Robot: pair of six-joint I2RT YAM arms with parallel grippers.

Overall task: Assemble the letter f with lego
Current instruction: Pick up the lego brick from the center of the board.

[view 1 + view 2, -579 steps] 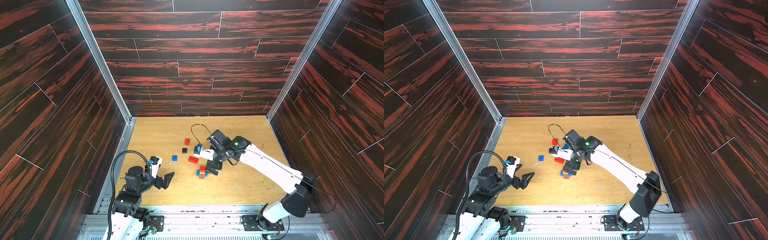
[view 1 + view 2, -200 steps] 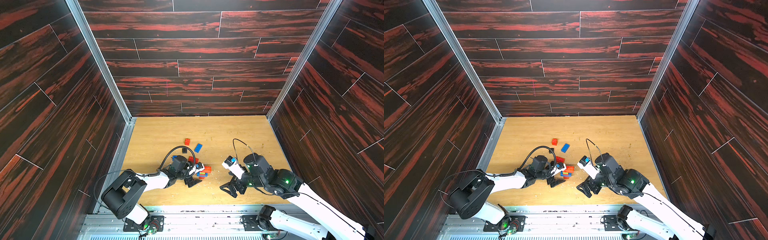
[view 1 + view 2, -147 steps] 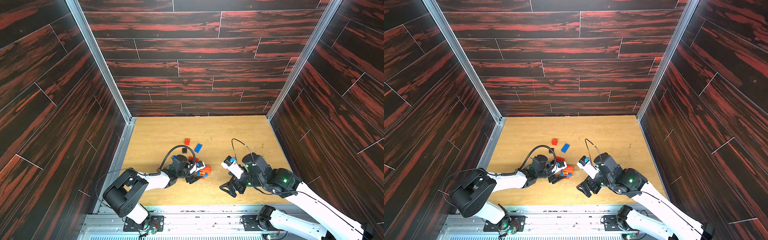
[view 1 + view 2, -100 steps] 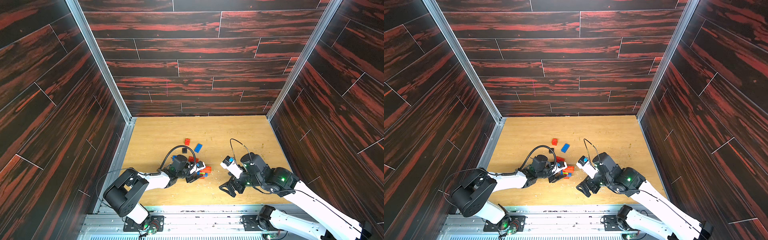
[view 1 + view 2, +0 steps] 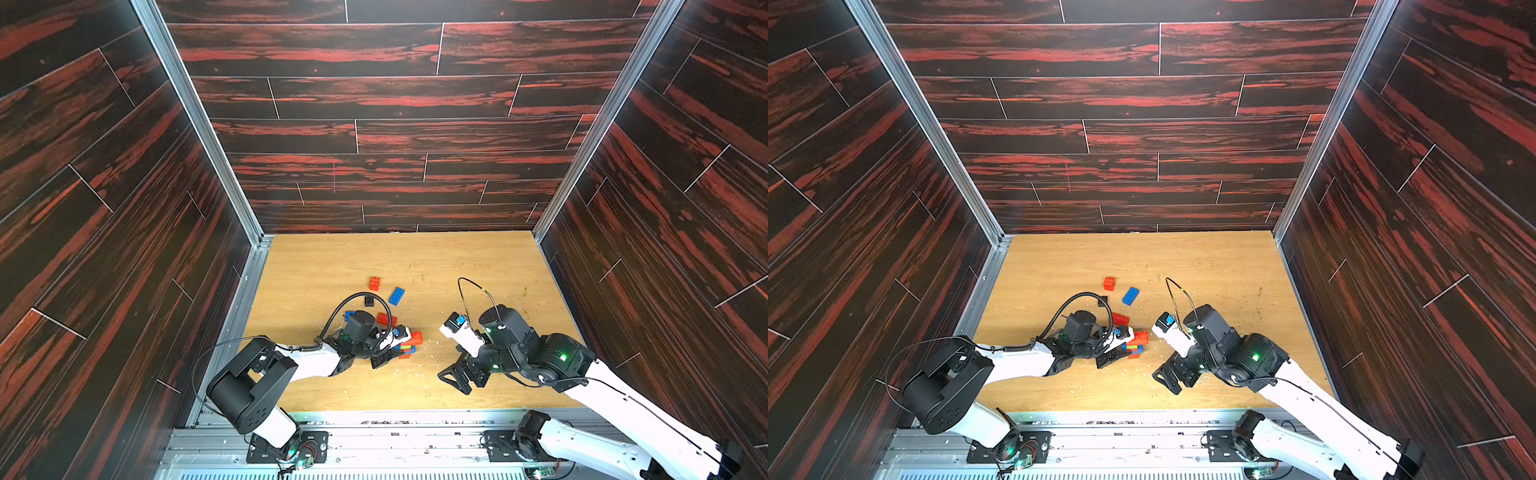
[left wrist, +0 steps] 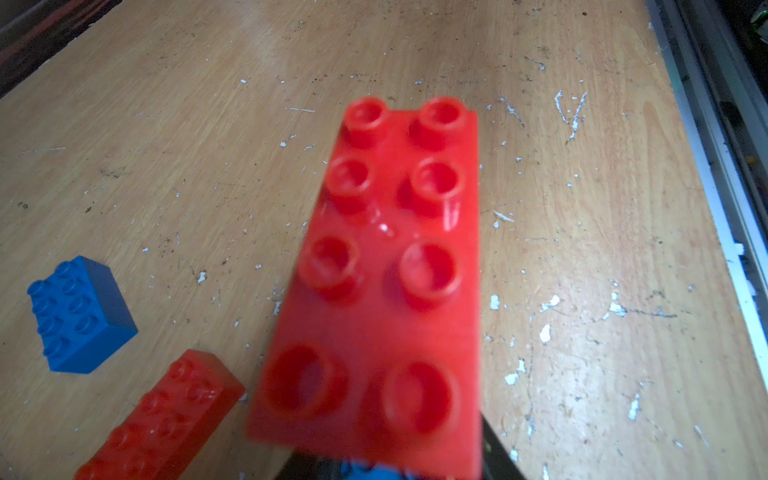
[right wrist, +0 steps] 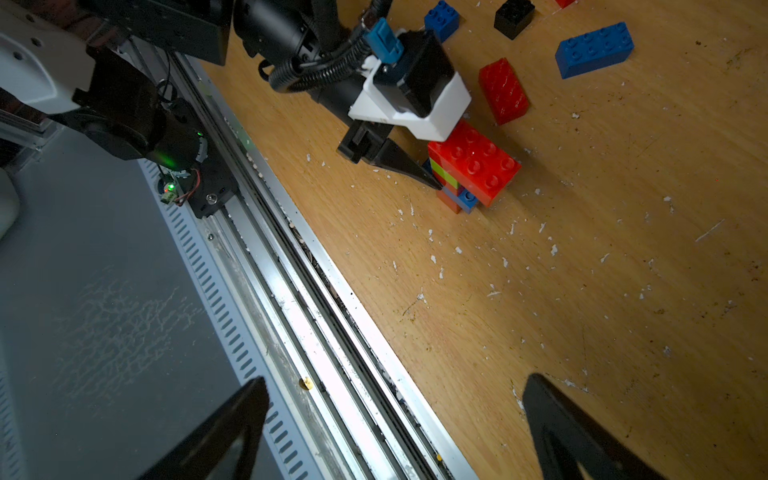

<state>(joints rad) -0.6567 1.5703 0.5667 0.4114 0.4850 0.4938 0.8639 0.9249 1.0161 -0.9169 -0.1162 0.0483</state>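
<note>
Okay, left gripper (image 5: 392,354) jaws straddle the lego stack (image 7: 473,166) standing on the table (image 7: 582,291) near its front edge; one fingertip (image 7: 415,170) touches its side and the other's hidden, so you can't tell if it's clamped. If you squeeze off-centre, the stack could topple or shed its red top brick (image 6: 386,270). Your left arm lies low, stretched forward; right gripper (image 7: 395,378) hangs aside, jaws wide apart, empty.

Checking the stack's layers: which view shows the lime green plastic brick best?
The right wrist view: the lime green plastic brick shows side-on, directly under the red oblong studded brick. Both top views give at most a faint sliver; the left wrist view hides it beneath that red brick.
</note>
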